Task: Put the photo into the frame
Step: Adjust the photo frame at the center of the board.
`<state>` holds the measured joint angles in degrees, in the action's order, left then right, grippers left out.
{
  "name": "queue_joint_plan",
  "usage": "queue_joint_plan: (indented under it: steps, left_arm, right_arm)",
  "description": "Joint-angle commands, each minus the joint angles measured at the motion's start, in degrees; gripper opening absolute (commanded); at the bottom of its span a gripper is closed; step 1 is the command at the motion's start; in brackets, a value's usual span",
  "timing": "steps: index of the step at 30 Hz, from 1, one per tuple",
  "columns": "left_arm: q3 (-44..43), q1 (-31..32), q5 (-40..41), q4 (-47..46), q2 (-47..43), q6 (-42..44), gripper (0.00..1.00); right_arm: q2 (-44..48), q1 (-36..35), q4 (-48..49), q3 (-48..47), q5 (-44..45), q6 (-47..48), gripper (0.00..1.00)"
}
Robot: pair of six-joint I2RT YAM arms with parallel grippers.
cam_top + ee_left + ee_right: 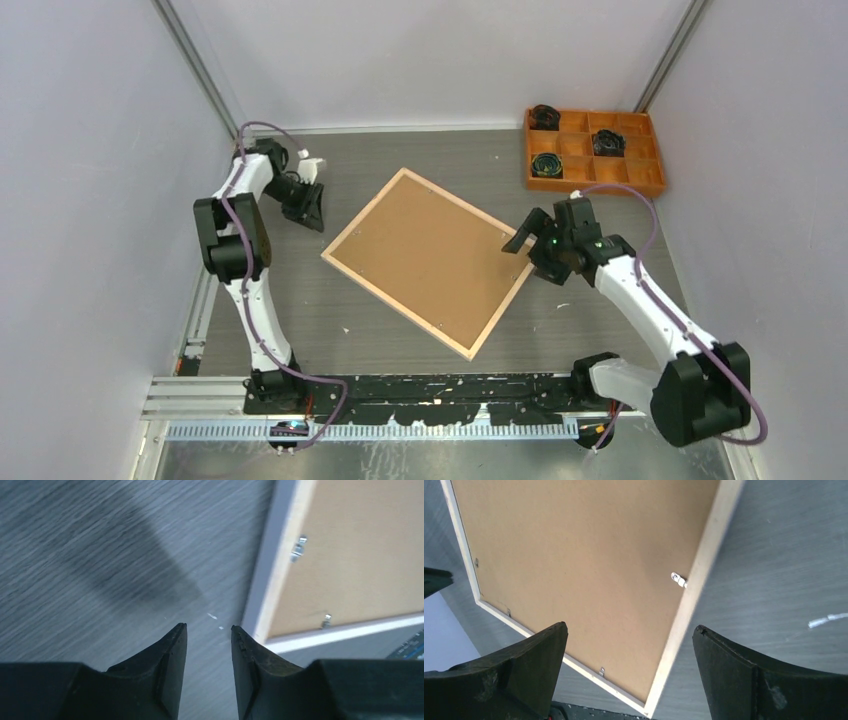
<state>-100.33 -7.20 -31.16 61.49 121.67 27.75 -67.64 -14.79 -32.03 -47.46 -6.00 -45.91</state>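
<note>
The frame (363, 214) lies back-up and turned diagonally in the middle of the table, its light wood rails around a plain brown backing board (430, 262). The photo is hidden. My left gripper (312, 210) hovers over bare table just off the frame's far-left corner. In the left wrist view the left gripper (208, 626) shows a narrow gap with nothing in it, the frame's rail (272, 580) to its right. My right gripper (522, 237) is at the frame's right edge. The right gripper (630, 626) is wide open above the rail (694, 595) and board (574, 555), holding nothing.
An orange compartment tray (600, 185) with black coiled items (547, 165) stands at the back right. Small metal tabs (678, 579) sit along the frame's inner edge. Grey walls close in the left, right and back sides.
</note>
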Motion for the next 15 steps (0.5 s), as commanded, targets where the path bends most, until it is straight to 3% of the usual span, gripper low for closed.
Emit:
queue_joint_plan:
  steps: [1, 6, 15]
  left_arm:
    - [1.6, 1.5, 5.7, -5.0, 1.9, -3.1, 0.38]
    - [7.4, 3.3, 2.8, -5.7, 1.3, -2.5, 0.36]
    - [16.3, 6.7, -2.0, -3.0, -4.4, 2.3, 0.34]
  right_arm:
    - [6.5, 0.8, -2.3, 4.4, -1.4, -2.1, 1.0]
    - [4.9, 2.5, 3.3, 9.3, -4.8, -3.7, 1.0]
    - [-7.0, 7.3, 14.3, 8.5, -7.3, -2.0, 1.0]
